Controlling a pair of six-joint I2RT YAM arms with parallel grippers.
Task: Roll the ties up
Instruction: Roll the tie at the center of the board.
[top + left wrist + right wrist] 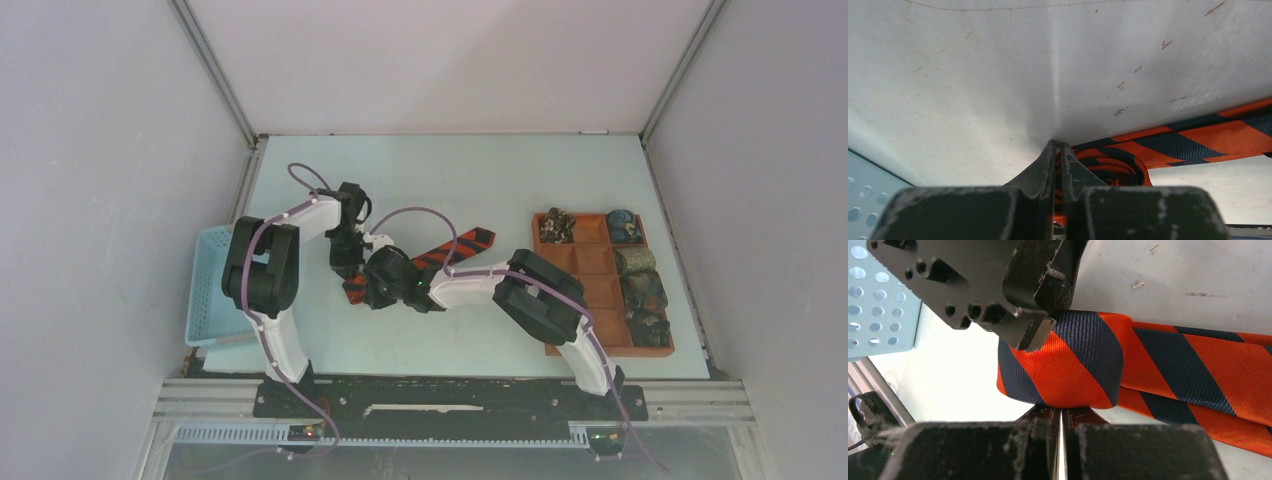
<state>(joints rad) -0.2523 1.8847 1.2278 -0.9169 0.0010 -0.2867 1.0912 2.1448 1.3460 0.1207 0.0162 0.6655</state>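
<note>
The red-orange and black striped tie (455, 247) lies diagonally on the table, its near-left end wound into a roll (1113, 167). My left gripper (345, 265) stands over that roll. In the left wrist view its jaws (1056, 150) are shut at the roll's left edge. My right gripper (372, 290) is shut, its tips (1060, 412) against the outside of the roll (1063, 360), with only a bright slit between the jaws. The left gripper's body (998, 285) shows above the roll in the right wrist view. The loose tail (1208, 365) runs off to the right.
A brown compartmented tray (605, 350) at the right holds several small dark rolled ties (634, 260). A light blue plastic basket (210, 285) sits at the table's left edge, close behind the left arm. White walls enclose the table.
</note>
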